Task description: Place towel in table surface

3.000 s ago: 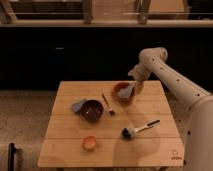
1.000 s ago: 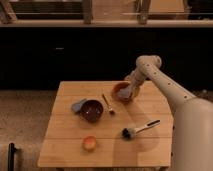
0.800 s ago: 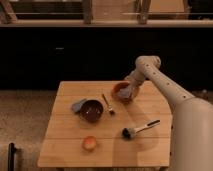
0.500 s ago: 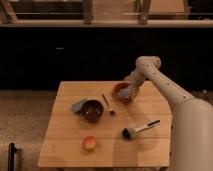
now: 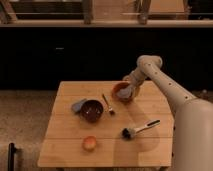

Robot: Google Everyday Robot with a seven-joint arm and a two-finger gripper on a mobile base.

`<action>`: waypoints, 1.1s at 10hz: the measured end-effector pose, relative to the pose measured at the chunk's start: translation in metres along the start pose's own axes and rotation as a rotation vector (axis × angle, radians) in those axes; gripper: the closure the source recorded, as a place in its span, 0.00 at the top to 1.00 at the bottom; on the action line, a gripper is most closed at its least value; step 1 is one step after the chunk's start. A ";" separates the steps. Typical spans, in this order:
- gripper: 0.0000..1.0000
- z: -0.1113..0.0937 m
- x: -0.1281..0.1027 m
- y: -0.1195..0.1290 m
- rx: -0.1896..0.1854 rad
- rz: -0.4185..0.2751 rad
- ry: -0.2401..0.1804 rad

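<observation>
The towel point(image 5: 77, 105) is a small grey-blue cloth lying on the wooden table point(image 5: 65, 150), tucked against the left side of a dark brown bowl point(image 5: 93, 110). My gripper point(image 5: 128, 90) is far from it, at the right rim of an orange-brown bowl point(image 5: 120, 91) near the table's back edge. The arm reaches in from the right. What is inside the orange-brown bowl is only partly hidden by the gripper.
A utensil point(image 5: 107, 104) lies between the two bowls. A black-headed brush with a pale handle point(image 5: 140, 129) lies at the front right. An orange cup point(image 5: 90, 143) sits near the front edge. A railing and dark wall stand behind the table.
Since three seconds ago the arm has folded in and the gripper has shifted slightly left, onto the orange-brown bowl. Over the last second it barely moves. The towel has not moved.
</observation>
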 end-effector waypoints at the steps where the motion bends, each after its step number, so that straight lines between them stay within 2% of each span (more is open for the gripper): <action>1: 0.80 -0.002 0.000 -0.004 0.000 -0.017 -0.001; 5: 0.80 -0.005 -0.003 -0.017 -0.008 -0.088 -0.021; 11: 0.78 -0.001 -0.008 -0.021 -0.025 -0.140 -0.043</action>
